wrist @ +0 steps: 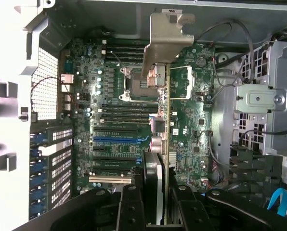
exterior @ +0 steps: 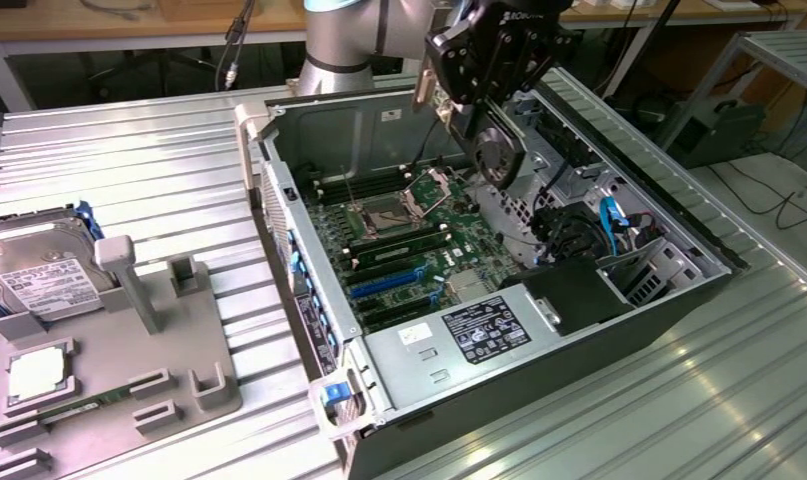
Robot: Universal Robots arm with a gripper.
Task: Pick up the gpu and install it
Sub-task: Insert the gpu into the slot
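One gpu (exterior: 494, 150) grasped by pincer (wrist: 155, 207) | over open case (exterior: 537, 400) | motherboard (exterior: 417, 250) inside | tray (exterior: 136, 370) holds hard drive (exterior: 36, 275)

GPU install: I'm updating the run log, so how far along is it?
Done: the pickup; the gpu is clamped in the gripper. In hand: it hangs edge-down over the motherboard of the open computer case. Left: seating it; the expansion slots are bare and the card is not yet in one.
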